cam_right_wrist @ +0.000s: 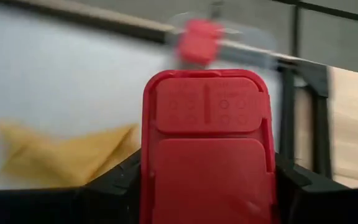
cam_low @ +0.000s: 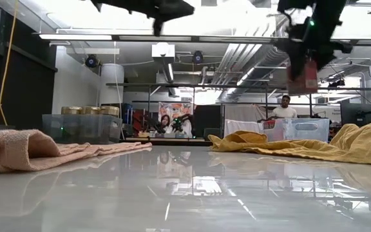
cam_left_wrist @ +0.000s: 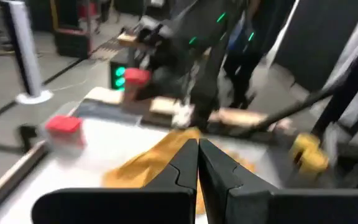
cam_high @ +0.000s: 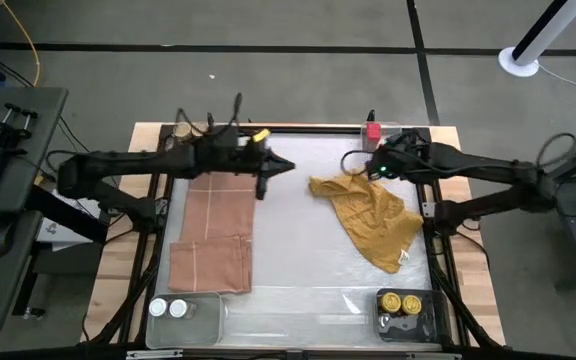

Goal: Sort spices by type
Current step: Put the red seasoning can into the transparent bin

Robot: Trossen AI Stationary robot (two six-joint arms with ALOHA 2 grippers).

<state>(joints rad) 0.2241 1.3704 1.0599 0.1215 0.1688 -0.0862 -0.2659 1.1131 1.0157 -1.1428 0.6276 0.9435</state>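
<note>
My right gripper point(cam_high: 356, 158) hangs over the table's far right part, above the mustard cloth's far edge, shut on a red-lidded spice jar point(cam_right_wrist: 207, 149) that shows lifted in the low view point(cam_low: 301, 76). Another red-lidded jar point(cam_high: 372, 131) stands in a clear tray point(cam_right_wrist: 253, 50) at the far edge. Two white-lidded jars point(cam_high: 169, 308) sit in the near-left tray and yellow-gold-lidded ones point(cam_high: 402, 301) in the near-right tray. Tan-lidded jars point(cam_low: 82, 111) stand in the far-left tray. My left gripper point(cam_high: 280, 167) hovers shut above the table's middle, holding nothing. My right gripper holds the red-lidded jar pinched between its two fingers, one on each side of the jar just below the lid point(cam_right_wrist: 207, 106). The fingers come from above, pointing down. The jar hangs upright below them, lifted clear point(cam_low: 301, 80) of the table.
A mustard-yellow cloth point(cam_high: 373, 212) lies crumpled on the table's right half and a folded tan cloth point(cam_high: 213, 232) on its left half. A white mat point(cam_high: 298, 250) lies bare between them. People stand in the room beyond point(cam_low: 285, 108).
</note>
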